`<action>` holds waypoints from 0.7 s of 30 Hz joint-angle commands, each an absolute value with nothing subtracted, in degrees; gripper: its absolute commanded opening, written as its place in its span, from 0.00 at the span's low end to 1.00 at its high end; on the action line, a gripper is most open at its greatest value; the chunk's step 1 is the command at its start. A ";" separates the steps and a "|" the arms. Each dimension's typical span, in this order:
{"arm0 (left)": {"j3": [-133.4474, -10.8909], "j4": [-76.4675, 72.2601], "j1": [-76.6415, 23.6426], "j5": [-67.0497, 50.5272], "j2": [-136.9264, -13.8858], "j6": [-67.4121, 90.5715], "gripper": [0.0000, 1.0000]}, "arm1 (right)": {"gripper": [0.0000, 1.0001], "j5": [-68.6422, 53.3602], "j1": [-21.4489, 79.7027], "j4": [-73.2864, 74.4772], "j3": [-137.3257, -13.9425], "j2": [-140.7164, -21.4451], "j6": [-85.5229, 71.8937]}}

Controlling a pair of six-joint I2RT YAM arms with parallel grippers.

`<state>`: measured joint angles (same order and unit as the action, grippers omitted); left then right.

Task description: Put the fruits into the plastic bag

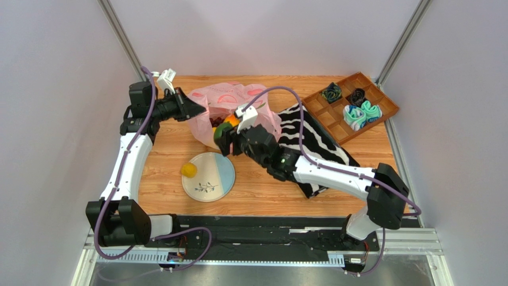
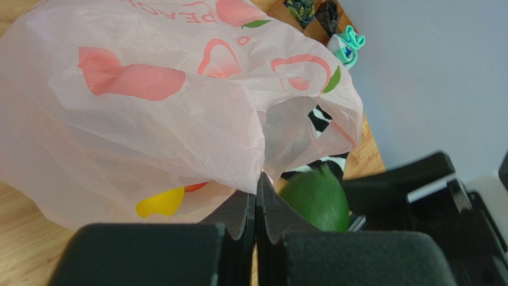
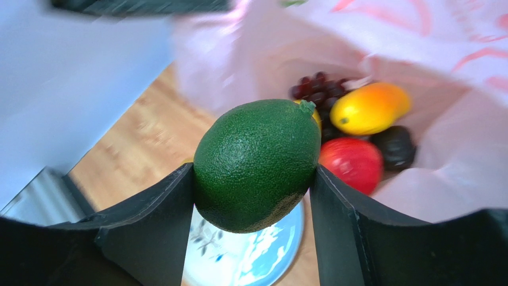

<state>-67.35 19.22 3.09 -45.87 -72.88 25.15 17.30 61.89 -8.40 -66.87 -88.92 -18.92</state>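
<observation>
The pink plastic bag [image 1: 238,98] with peach prints lies at the back of the table, its mouth facing the arms. My left gripper [image 2: 257,179] is shut on the bag's [image 2: 149,119] rim at the left of the mouth [image 1: 200,109]. Between the fingers of my right gripper [image 3: 251,171] sits the green oval fruit [image 3: 256,164], held at the bag's mouth [image 1: 224,127]. Inside the bag [image 3: 453,53] lie an orange-yellow mango [image 3: 369,107], a red fruit [image 3: 352,164], a purple grape bunch [image 3: 316,89] and a dark round thing [image 3: 396,146]. A yellow lemon [image 1: 189,170] rests on the plate's left rim.
A round white and blue plate [image 1: 214,185] lies in front of the bag. A zebra-striped cloth [image 1: 313,140] stretches under the right arm. At the back right a wooden tray [image 1: 381,98] holds rolled teal and black cloth bundles.
</observation>
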 commanded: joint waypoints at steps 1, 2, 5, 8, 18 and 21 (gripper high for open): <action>-68.91 19.42 2.99 -45.62 -72.16 23.73 0.00 | 0.08 21.78 56.53 2.00 -78.45 -96.31 -17.93; -68.91 19.42 2.90 -45.53 -72.16 23.64 0.00 | 0.06 22.49 55.90 4.54 -79.79 -97.63 -17.84; -68.99 19.60 2.90 -45.53 -72.51 23.47 0.00 | 0.05 25.04 54.49 7.02 -84.00 -101.94 -16.61; -69.08 19.95 2.90 -45.27 -72.60 23.29 0.00 | 0.06 27.59 54.14 9.04 -87.00 -104.85 -15.38; -69.26 20.30 2.90 -45.09 -72.60 23.20 0.00 | 0.08 26.99 52.12 12.30 -89.47 -110.12 -16.08; -69.26 20.30 2.90 -45.26 -72.69 23.12 0.00 | 0.11 25.75 51.68 12.48 -90.00 -111.27 -16.17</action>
